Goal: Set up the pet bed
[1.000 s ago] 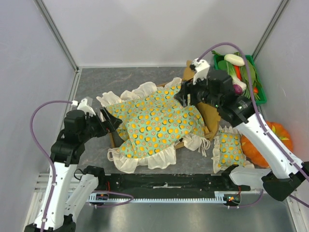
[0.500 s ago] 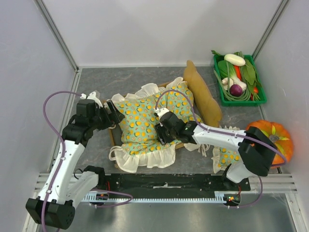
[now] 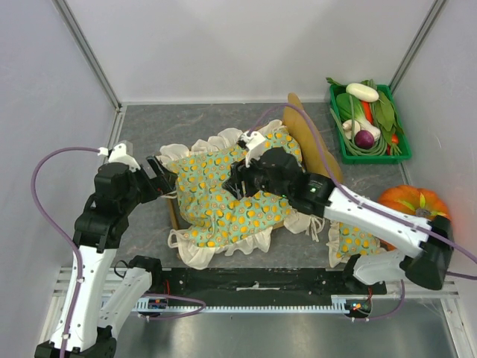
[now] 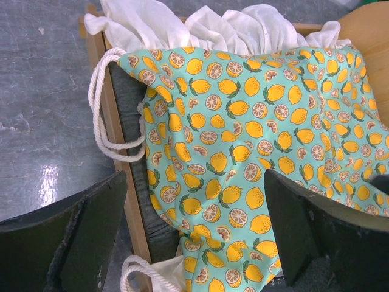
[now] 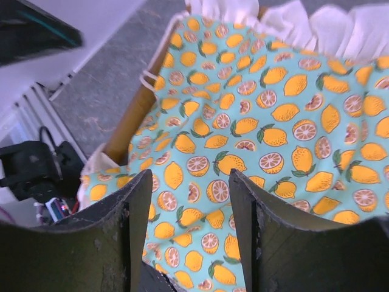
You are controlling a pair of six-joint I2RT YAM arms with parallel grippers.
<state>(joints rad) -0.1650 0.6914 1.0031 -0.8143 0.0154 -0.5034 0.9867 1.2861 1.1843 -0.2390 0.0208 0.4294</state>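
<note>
Blanket (image 3: 223, 198) newly bunched over light-wood pet bed (image 3: 173, 215)

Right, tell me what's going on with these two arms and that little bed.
Both arms are at the pet bed, which is draped with a rumpled lemon-print blanket. The right gripper hovers over the blanket's middle, fingers apart. The left gripper is wide open beside the bed's side rail, holding nothing. The matching pillow lies off the bed, on the table.
</note>
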